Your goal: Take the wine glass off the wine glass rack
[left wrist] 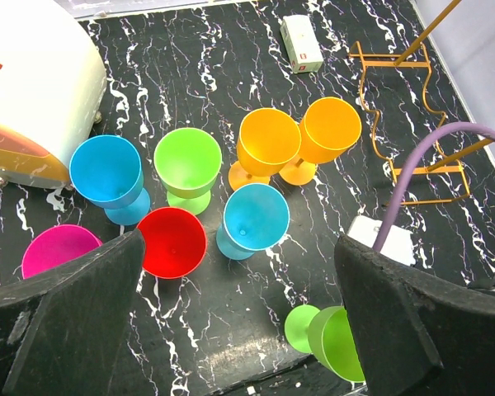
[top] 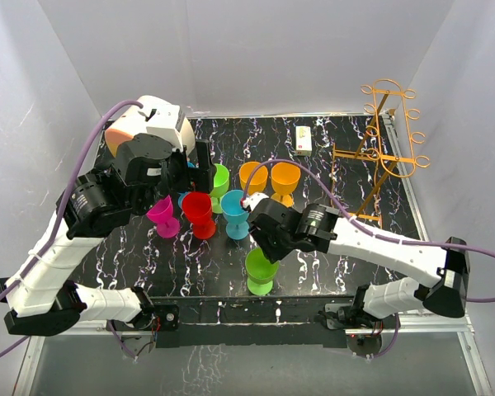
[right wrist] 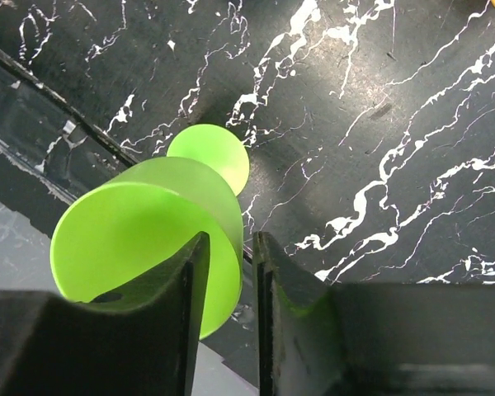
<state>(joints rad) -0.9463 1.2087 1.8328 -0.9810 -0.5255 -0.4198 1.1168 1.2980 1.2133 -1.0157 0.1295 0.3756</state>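
The orange-gold wire wine glass rack [top: 384,157] stands at the back right of the black marble table [top: 313,272] with nothing hanging on it; it also shows in the left wrist view [left wrist: 396,124]. A lime-green wine glass [top: 261,276] [right wrist: 148,214] [left wrist: 346,342] stands at the table's front edge. My right gripper [top: 268,252] [right wrist: 229,235] has one finger inside its bowl and one outside, the jaws drawn close on the wall. My left gripper [top: 186,177] [left wrist: 239,243] hangs wide open above the cluster of glasses, holding nothing.
Upright glasses crowd the middle: magenta [top: 162,216], red [top: 200,213], two blue [top: 235,210], green [top: 219,177] and two orange [top: 268,177]. A cream-and-orange drum [top: 148,124] sits back left, a small white box [top: 304,139] at the back. White walls enclose the table.
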